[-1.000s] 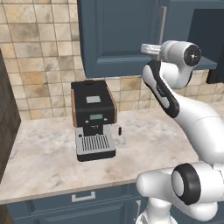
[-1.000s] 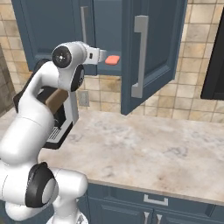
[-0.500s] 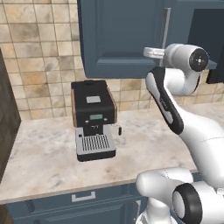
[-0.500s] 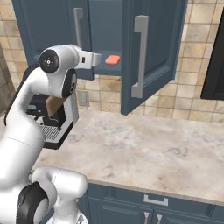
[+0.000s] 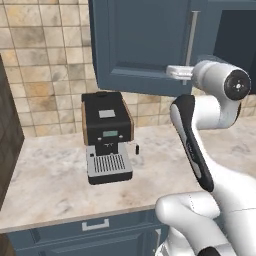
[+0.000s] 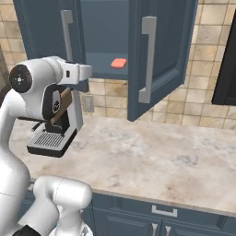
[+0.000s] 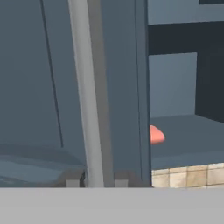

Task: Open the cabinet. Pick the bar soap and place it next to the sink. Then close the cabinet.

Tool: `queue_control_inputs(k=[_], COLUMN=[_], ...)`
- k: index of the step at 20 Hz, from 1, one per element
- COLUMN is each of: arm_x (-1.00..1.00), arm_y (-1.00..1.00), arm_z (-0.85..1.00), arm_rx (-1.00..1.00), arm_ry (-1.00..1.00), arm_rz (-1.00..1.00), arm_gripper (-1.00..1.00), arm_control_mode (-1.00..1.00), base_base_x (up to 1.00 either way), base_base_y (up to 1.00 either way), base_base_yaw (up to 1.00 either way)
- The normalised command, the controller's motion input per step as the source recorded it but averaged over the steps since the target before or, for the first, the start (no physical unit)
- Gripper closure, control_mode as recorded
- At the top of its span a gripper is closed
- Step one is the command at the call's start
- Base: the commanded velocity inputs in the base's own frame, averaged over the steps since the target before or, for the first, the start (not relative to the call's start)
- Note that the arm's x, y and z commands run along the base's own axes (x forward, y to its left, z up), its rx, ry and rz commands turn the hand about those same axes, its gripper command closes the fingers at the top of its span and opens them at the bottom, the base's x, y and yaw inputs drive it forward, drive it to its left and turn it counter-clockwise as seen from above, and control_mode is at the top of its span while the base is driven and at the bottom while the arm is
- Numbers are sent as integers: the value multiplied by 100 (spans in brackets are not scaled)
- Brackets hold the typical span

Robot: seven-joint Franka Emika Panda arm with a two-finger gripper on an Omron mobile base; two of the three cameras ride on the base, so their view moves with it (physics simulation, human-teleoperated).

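Even flat light; hand view perhaps blurred.

No lettering, label, brand mark or number can be read anywhere here. The coffee machine [image 5: 106,137] carries a small pale panel on its top and a greenish display strip on its front, but both are blank or too blurred to make out any characters.

The arm [image 5: 210,170] is built of glossy white rounded shells, joined by round dark grey joint caps with pale centres. A long black panel is set along one link, at 7 o'clock from the bulbous white wrist housing.
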Motion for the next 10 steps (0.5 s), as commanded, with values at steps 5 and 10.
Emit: queue_control_inputs(k=[5, 10], arm_x=[-100, -88], arm_y=[-8, -91], arm_z=[16, 35], arm_rx=[0, 14], arm_ry=[13, 15], arm_rz=[-8, -7], arm_gripper=[-100, -100], arm_control_mode=[-100, -100], base_base_x=[0, 0], base_base_y=[0, 0], base_base_yaw=[0, 0])
